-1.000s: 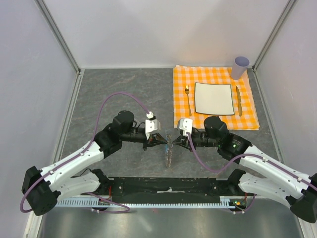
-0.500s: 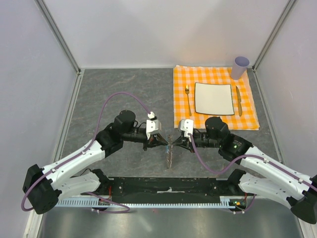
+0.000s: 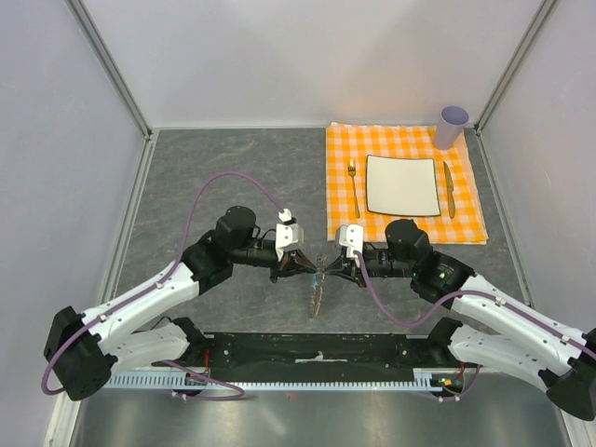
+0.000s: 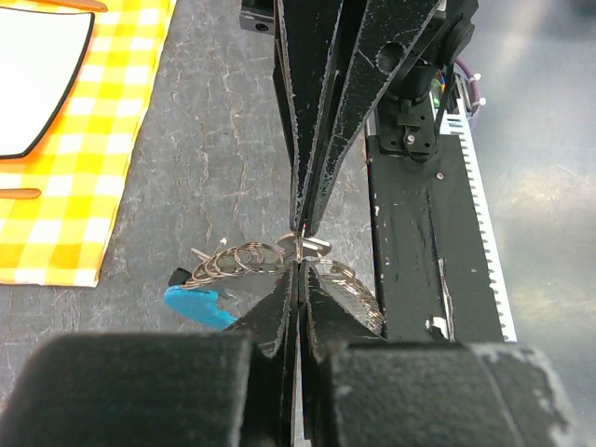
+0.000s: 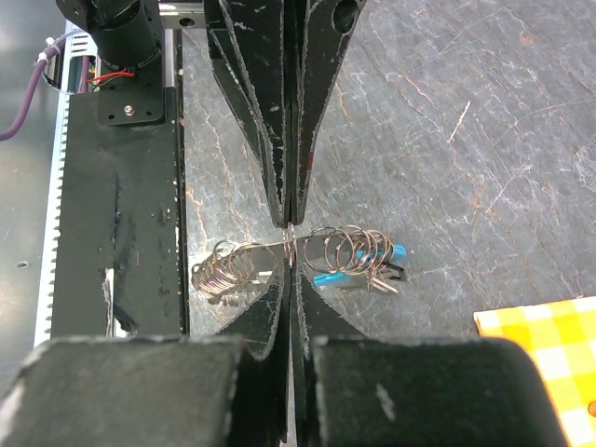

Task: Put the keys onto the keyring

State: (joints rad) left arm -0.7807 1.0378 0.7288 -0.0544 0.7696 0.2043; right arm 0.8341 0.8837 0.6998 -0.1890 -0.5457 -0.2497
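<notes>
The keyring [image 3: 317,293] is a coiled metal wire loop with a bright-blue tag [image 5: 398,252] and a small black fob [image 5: 395,272]. My left gripper [image 3: 308,268] and right gripper [image 3: 330,271] meet tip to tip over the dark table, both shut on the wire between two bunches of coils [image 5: 224,270]. In the left wrist view my left gripper [image 4: 300,264] pinches the wire, with coils [image 4: 240,260] on both sides and the blue tag [image 4: 199,306] to its left. My right gripper [image 5: 291,264] shows the same pinch. A small grey key [image 5: 384,283] seems to hang by the tag; I cannot tell more.
An orange checked cloth [image 3: 466,219] lies at the back right with a white plate [image 3: 402,183], a fork [image 3: 354,186], a knife [image 3: 449,189] and a lilac cup [image 3: 452,127]. The black base rail [image 3: 317,352] runs along the near edge, just below the keyring.
Both grippers have edged slightly to the right. The hanging part of the keyring has swung slightly to the left.
</notes>
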